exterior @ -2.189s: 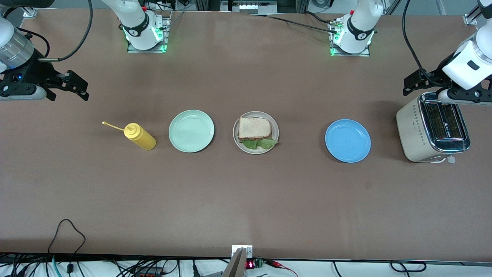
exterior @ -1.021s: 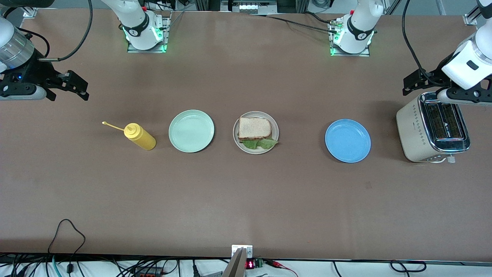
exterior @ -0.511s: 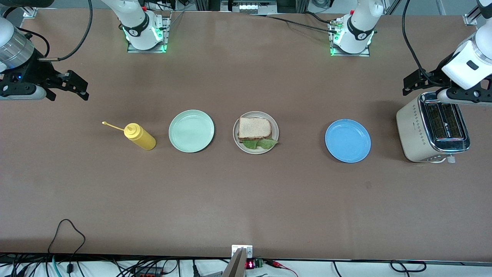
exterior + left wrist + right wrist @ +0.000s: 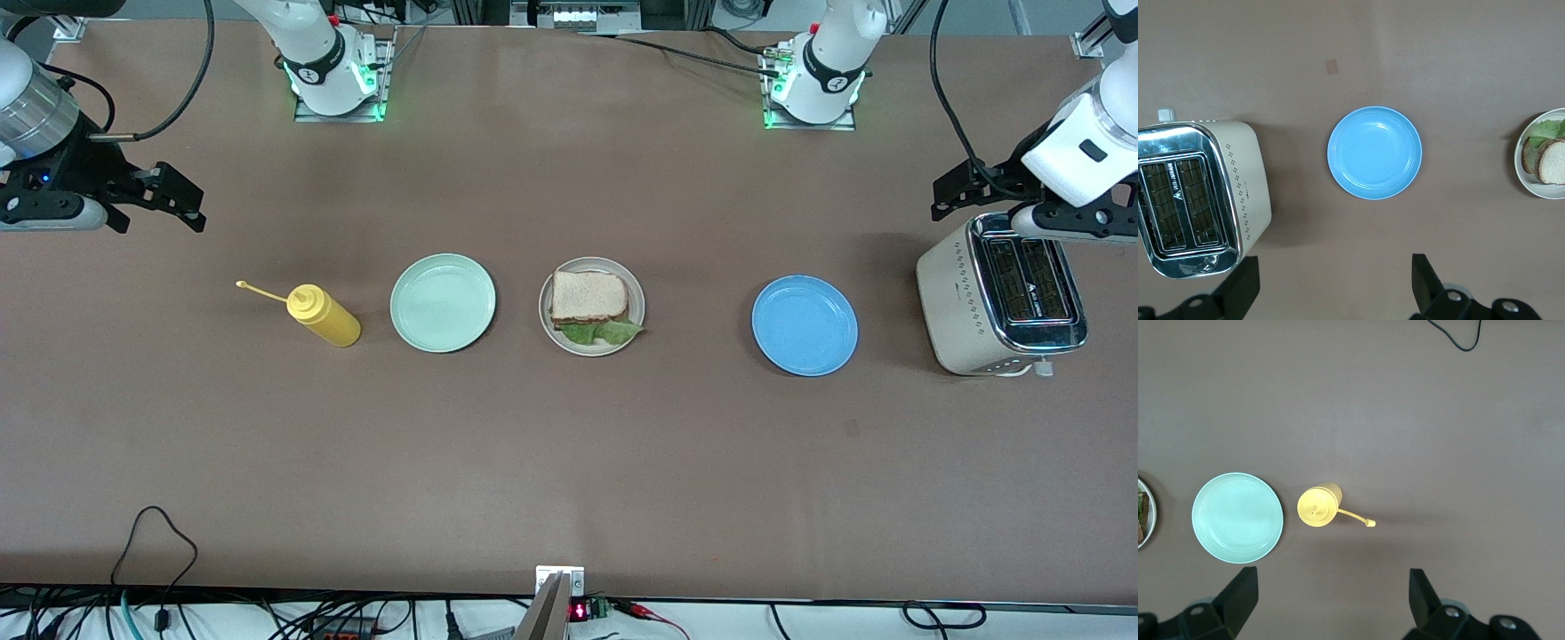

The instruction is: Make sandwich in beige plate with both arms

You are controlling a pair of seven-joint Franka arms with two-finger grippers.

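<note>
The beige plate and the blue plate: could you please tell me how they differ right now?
The beige plate holds the sandwich; the blue plate holds nothing. The beige plate is pale; the blue plate is bright. The blue plate lies closer to the toaster. Both are round, shallow and flat on the table.

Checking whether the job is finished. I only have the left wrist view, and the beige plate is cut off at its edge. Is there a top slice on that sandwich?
Observer: Yes. The sandwich on the beige plate has a bread slice on top.
Operator: What lies toward the right arm's end?
Observer: A mint green plate beside the beige one, then a yellow squeeze bottle.
Operator: And the right gripper?
Observer: The right gripper is open, holding nothing, over the table at its arm's end.
</note>
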